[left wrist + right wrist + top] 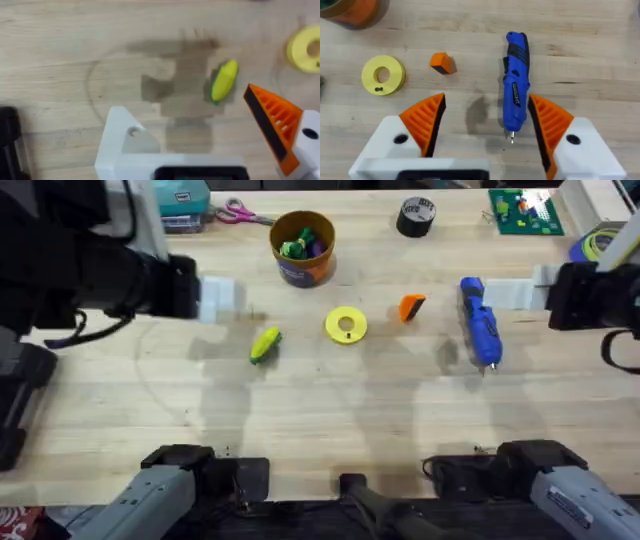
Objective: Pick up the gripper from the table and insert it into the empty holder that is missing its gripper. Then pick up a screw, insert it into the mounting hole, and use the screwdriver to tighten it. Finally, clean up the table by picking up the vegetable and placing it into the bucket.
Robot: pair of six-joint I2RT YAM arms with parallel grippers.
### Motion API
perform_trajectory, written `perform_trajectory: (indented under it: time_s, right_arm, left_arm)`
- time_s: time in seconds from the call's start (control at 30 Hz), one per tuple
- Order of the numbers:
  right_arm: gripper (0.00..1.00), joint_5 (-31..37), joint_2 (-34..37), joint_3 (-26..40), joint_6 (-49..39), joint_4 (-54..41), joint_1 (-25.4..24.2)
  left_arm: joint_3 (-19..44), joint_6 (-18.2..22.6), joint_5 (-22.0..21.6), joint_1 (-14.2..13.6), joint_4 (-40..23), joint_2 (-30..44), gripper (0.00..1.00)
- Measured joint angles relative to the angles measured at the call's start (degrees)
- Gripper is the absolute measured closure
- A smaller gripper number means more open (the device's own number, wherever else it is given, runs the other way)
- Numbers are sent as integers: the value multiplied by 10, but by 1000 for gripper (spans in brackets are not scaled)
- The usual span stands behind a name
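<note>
Both claws hang spread above the light wood-grain worktop [320, 420]: right claw [485, 125] over the blue cylindrical screwdriver [514, 85], left claw [205, 130], lacking 1 orange pad, near the yellow toy corn [223, 81]. Farther lie the loose orange wedge fingertip [411, 307] and orange-brown bucket [302, 248].

Both tools hang spread above the table: left tool [200, 130] (one tip bare), right tool [485, 125].
</note>
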Motion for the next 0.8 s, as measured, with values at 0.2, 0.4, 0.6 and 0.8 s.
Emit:
perform_trajectory:
  time_s: [0.2,0.4,0.6,0.8]
  right_arm:
    - [4,0,0,0,0,0,0]
    - [4,0,0,0,0,0,0]
    - [4,0,0,0,0,1,0]
    - [5,0,0,0,0,1,0]
  left_arm:
    - [0,32,-1,-103,-63,36,15]
    - [0,44,-6,-167,-66,126,16]
    - [0,61,-6,-169,-26,208,15]
    - [0,83,-6,-169,13,293,26]
